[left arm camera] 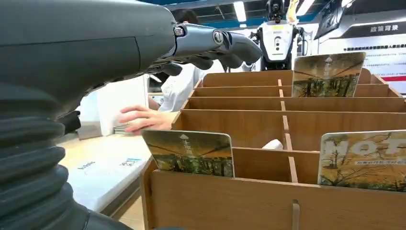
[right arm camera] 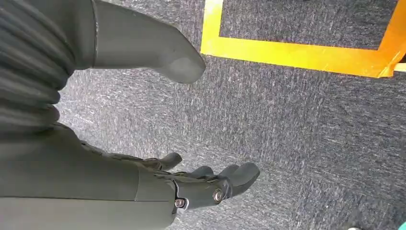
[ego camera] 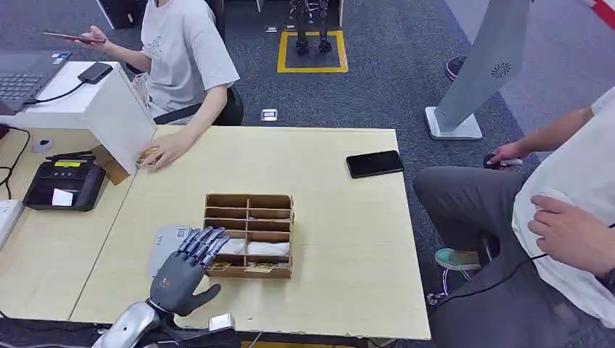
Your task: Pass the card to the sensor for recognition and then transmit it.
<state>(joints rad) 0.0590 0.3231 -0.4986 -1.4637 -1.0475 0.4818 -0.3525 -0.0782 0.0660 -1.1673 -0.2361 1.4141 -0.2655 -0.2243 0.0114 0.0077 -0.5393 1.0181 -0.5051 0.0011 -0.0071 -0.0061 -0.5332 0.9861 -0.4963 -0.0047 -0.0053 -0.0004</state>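
head view: the left hand hovers with fingers spread and empty at the wooden rack's 9 o'clock edge, over a pale flat pad on the table. the card stands in the near-left slot.

left wrist view: the card shows yellow-green trees and white lettering, upright; fingers extend above the rack.

right wrist view: the right hand hangs over grey carpet, fingers apart, holding nothing.

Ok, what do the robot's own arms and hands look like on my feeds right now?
The left arm is silver metal. Its robot hand is dark grey, with silvery-blue segmented fingers. Up close, the right robot hand has a grey ribbed wrist cover, a thick grey thumb and small silver screws.
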